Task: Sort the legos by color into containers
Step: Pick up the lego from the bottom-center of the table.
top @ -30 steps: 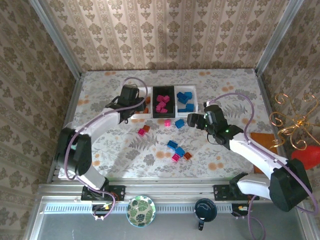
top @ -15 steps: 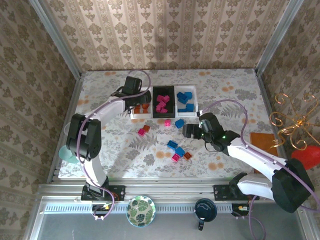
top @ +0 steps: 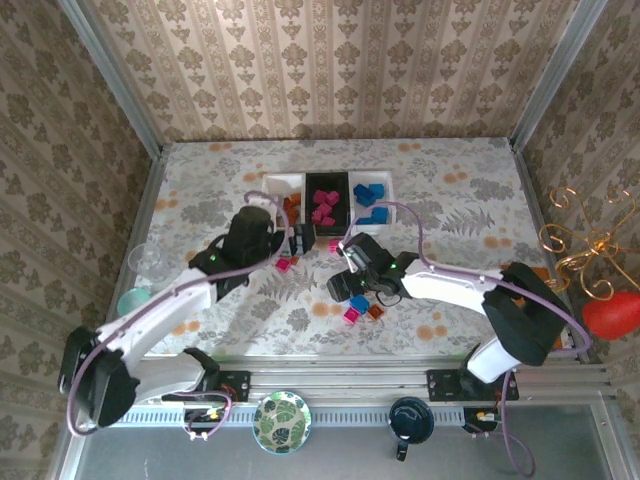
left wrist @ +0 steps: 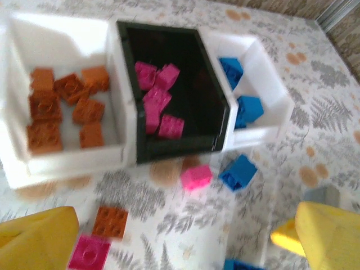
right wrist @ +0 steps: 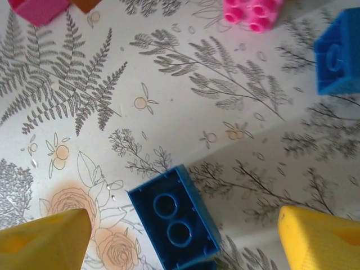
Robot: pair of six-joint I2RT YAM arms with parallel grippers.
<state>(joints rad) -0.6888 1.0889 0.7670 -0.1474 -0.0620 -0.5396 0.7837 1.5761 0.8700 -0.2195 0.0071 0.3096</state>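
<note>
- Three joined containers (left wrist: 73, 163) at the table's (top: 450, 190) 12 o'clock: orange legos (left wrist: 64, 109) in the 9 o'clock tray, pink middle, blue 3 o'clock.
- Left end effector (left wrist: 177, 236) released, empty.
- Right end effector (right wrist: 183, 236) spread wide, loose blue brick (right wrist: 174, 225) between its fingers (right wrist: 323, 239).

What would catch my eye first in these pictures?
The row of three trays at the far side of the table, each holding one colour: orange bricks left, pink bricks in the black middle one, blue bricks right. Nearer, the right arm's yellow fingers stand open either side of a loose blue brick.
</note>
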